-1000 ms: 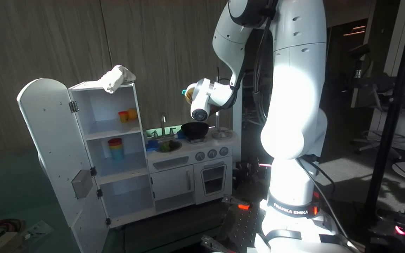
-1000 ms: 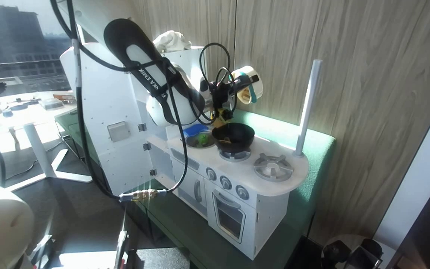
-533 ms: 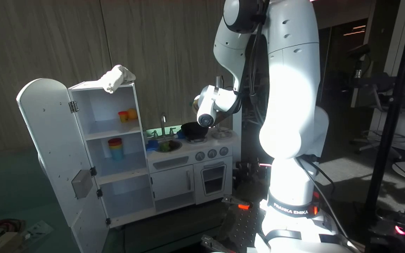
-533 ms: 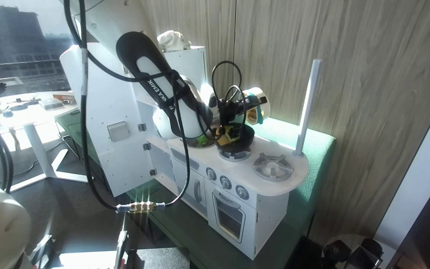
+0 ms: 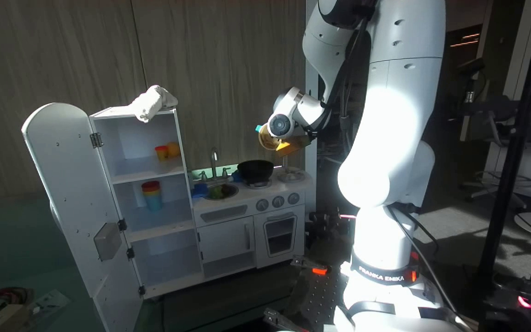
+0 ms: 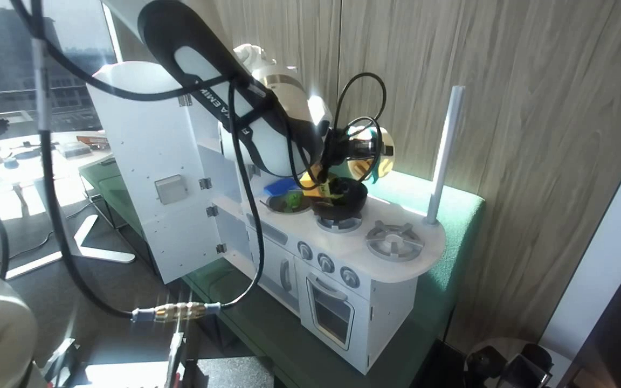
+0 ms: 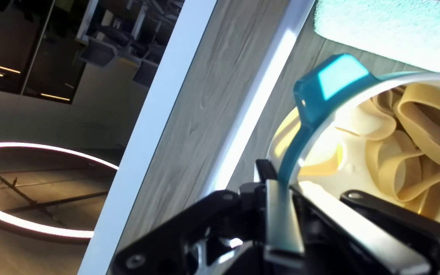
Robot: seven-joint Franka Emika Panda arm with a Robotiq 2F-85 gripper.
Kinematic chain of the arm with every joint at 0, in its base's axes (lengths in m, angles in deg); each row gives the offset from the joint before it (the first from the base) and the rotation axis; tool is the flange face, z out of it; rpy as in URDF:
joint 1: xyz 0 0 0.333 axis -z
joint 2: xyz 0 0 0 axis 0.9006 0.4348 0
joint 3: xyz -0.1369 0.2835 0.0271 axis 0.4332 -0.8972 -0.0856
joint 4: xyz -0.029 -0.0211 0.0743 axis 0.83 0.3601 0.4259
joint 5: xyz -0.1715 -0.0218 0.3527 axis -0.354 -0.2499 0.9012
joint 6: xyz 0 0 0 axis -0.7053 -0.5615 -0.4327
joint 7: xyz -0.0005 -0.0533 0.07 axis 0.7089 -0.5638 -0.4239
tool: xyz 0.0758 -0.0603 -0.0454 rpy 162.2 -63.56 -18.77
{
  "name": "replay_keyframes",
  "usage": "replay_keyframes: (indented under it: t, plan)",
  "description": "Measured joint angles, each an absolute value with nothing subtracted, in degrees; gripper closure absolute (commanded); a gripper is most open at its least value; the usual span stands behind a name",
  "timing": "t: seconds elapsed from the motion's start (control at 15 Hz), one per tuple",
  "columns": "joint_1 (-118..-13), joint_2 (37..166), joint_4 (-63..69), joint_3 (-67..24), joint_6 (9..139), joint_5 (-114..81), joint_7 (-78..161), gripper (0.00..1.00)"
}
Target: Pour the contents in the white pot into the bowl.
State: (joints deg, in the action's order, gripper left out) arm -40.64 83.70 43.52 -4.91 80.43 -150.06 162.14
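Note:
The white pot with a teal rim (image 7: 294, 152) is tilted well over and holds several tan strips (image 7: 422, 152). It also shows in both exterior views (image 5: 266, 139) (image 6: 367, 137). My gripper (image 7: 287, 183) is shut on the pot's rim. In an exterior view the gripper (image 6: 385, 151) is level with the pot, above the stove. The bowl, dark and round, stands on a burner and shows in both exterior views (image 5: 256, 173) (image 6: 349, 205). The pot is above the bowl, apart from it. An orange-yellow piece on the wrist and a cable partly hide the bowl's inside.
The sink (image 6: 275, 206) beside the bowl holds a green item (image 6: 292, 200), with a blue item (image 6: 281, 186) next to it. A tap (image 5: 214, 161) rises behind. A second burner (image 6: 395, 241) and a white post (image 6: 445, 156) are at the stove's end. A white shelf unit (image 5: 162, 173) adjoins.
The pot comes down towards the bowl, then the wrist rises and turns. The pot shifts right in an exterior view and shows more of its inside. The bowl stays put.

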Motion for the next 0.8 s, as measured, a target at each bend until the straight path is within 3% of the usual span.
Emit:
replay_keyframes:
  t: [0.4, 0.8]
  plan:
    - [-38.0, 76.8, 42.1, 3.7, 102.6, -123.5, 140.7, 0.98]
    - [-36.4, 80.6, 47.8, 9.7, 110.1, -93.5, 116.8, 0.98]
